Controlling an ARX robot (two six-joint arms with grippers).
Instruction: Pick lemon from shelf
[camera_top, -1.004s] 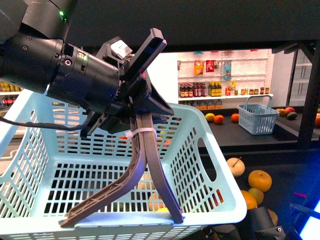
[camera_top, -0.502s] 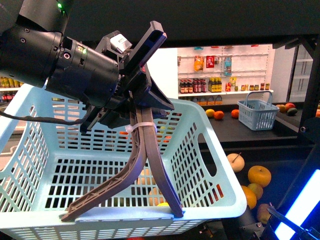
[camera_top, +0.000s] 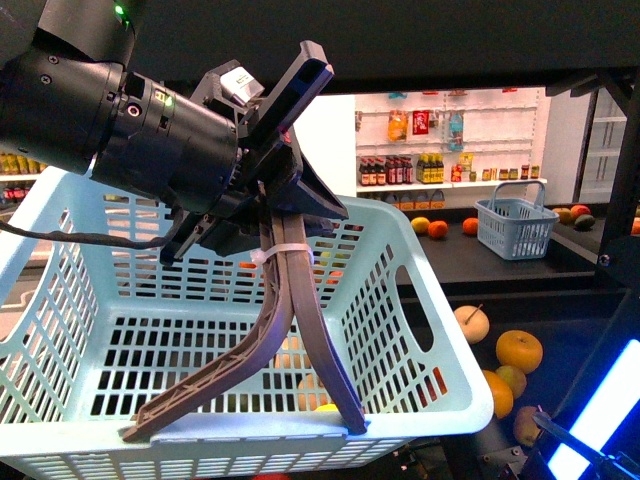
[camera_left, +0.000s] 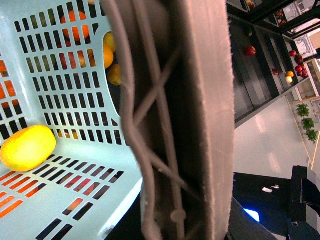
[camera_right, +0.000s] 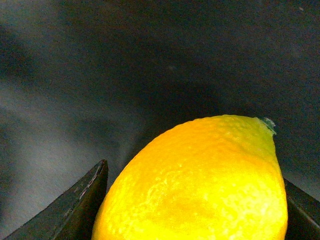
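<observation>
The lemon (camera_right: 200, 175), bright yellow with a pebbled skin, fills the lower half of the right wrist view. My right gripper (camera_right: 194, 210) is shut on it, with a dark finger (camera_right: 82, 200) showing on either side. Behind it there is only dark, blurred surface. In the front view my left gripper (camera_top: 290, 190) is shut on the brown basket handle (camera_top: 285, 330) and holds up a pale blue slotted basket (camera_top: 425, 330). The handle (camera_left: 200, 125) runs down the middle of the left wrist view. The shelf, a black rack, shows a dark deck (camera_top: 520, 275) and an upright post (camera_top: 625, 180).
A yellow oval fruit (camera_left: 27, 147) lies on the basket floor. On the lower deck sit orange fruits (camera_top: 519, 351) and a pale cream fruit with a stem (camera_top: 471, 325). A small blue basket (camera_top: 515, 228) stands on the upper deck. White shelves of bottles (camera_top: 450, 150) stand far behind.
Over the last second my left arm and the basket have shifted slightly, and a blue-lit strip at the lower right has grown. Nothing has moved in the last half second.
</observation>
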